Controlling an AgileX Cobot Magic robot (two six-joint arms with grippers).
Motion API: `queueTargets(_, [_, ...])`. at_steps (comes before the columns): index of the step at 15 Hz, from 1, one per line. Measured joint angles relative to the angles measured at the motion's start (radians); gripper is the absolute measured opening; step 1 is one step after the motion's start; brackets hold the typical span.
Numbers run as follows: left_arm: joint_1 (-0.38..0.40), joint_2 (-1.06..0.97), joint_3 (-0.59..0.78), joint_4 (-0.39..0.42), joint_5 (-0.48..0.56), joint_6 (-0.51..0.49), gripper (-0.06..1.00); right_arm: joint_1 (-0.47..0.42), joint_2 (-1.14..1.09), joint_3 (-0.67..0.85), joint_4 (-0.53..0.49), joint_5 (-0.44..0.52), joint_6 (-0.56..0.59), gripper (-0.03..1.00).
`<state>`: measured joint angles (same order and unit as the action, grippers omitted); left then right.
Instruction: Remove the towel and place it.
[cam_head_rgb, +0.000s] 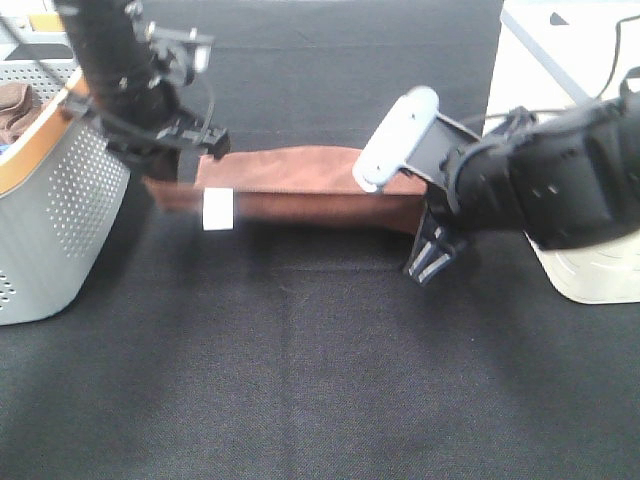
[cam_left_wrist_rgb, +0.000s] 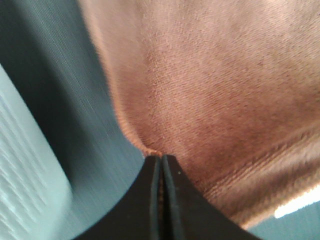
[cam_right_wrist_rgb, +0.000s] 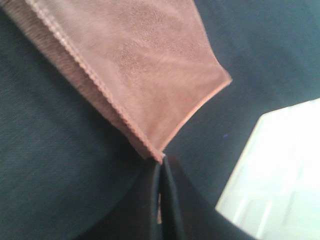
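Stretching across the black tablecloth (cam_head_rgb: 320, 380) just above centre is the brown towel (cam_head_rgb: 300, 185), folded into a long band with a white label (cam_head_rgb: 218, 209) hanging at its 9 o'clock end. At that end the left gripper (cam_head_rgb: 185, 150) is clenched on a corner, jaws pressed flat on the fabric in the left wrist view. At 3 o'clock the right gripper (cam_head_rgb: 432, 255) pinches the opposite corner, jaws tight on the hem. Further out at 9 o'clock stands a perforated grey basket (cam_head_rgb: 60, 200) with brown cloth (cam_head_rgb: 18, 108) inside; a white object (cam_head_rgb: 600, 270) sits at 3 o'clock.
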<state>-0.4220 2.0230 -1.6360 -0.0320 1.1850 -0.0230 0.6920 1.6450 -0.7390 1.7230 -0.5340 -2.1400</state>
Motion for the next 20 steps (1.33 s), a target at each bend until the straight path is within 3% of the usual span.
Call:
queueTargets(7, [-0.104,-0.012,0.150,0.015,-0.015,-0.032,0.00,0.002,-0.039,0.134,-0.003,0.057,0.069,0.00])
queueTargets(10, [-0.110,-0.012,0.163,0.019,-0.017,-0.049,0.01,0.002,-0.039,0.168,-0.001,0.105,0.164,0.00])
queueTargets(11, [-0.110,-0.012,0.163,0.042,-0.002,-0.049,0.08,0.000,-0.039,0.172,0.005,0.088,0.194,0.04])
queueTargets(12, [-0.106,-0.012,0.163,0.063,0.016,-0.049,0.18,-0.009,-0.039,0.178,0.015,0.055,0.215,0.14])
queueTargets(13, [-0.101,-0.013,0.166,0.072,0.018,-0.043,0.35,-0.010,-0.039,0.180,0.018,0.039,0.230,0.29])
queueTargets(14, [-0.100,-0.013,0.166,0.072,0.019,-0.041,0.57,-0.010,-0.039,0.180,0.018,0.036,0.245,0.55])
queueTargets(15, [-0.100,-0.013,0.166,0.072,0.019,-0.041,0.64,-0.010,-0.039,0.180,0.019,0.030,0.247,0.66])
queueTargets(20, [-0.100,-0.031,0.166,0.072,0.020,-0.040,0.68,-0.010,-0.120,0.181,0.021,-0.004,0.263,0.74])
